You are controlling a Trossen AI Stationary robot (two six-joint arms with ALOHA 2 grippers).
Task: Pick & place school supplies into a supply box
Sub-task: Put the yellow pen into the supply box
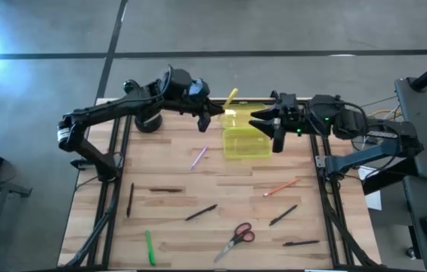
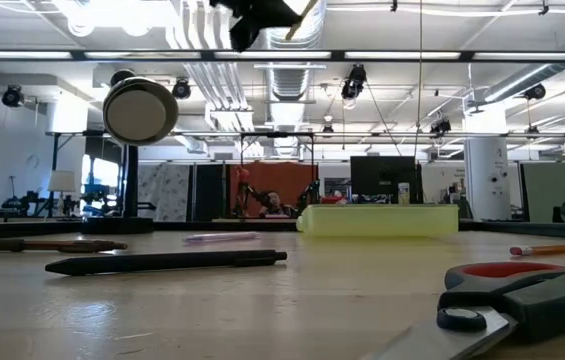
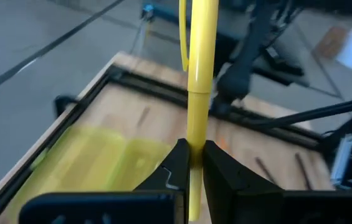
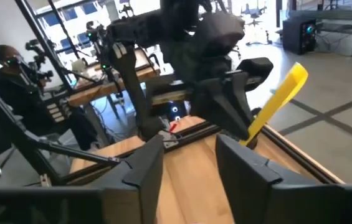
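My left gripper [image 1: 211,115] is high above the table's far side, shut on a yellow pen [image 1: 231,99], just beyond the far left corner of the translucent yellow-green supply box [image 1: 245,140]. The box rests on its base on the wood. My right gripper [image 1: 266,128] hangs open over the box's right edge, touching nothing. In the right wrist view the open fingers [image 4: 141,171] frame the left gripper and the yellow pen [image 4: 276,106]. Loose on the table lie a pink-purple pen [image 1: 198,157], an orange pencil [image 1: 281,187], a green pen [image 1: 150,247], red-handled scissors [image 1: 236,237] and several black pens. My left gripper pinches the yellow pen between its two fingers [image 3: 220,168], which lie across the barrel [image 3: 195,140]. The longer part, with the clip [image 3: 184,37], sticks out past the fingertips; a short end shows behind them. The pen is lifted clear of the table and the box, tilted.
A black round stand [image 1: 146,122] sits at the far left of the table under the left arm. The table's black frame rails run along both sides [image 1: 115,174]. In the low view the scissors [image 2: 522,295] and a black pen [image 2: 167,262] lie close to the near edge.
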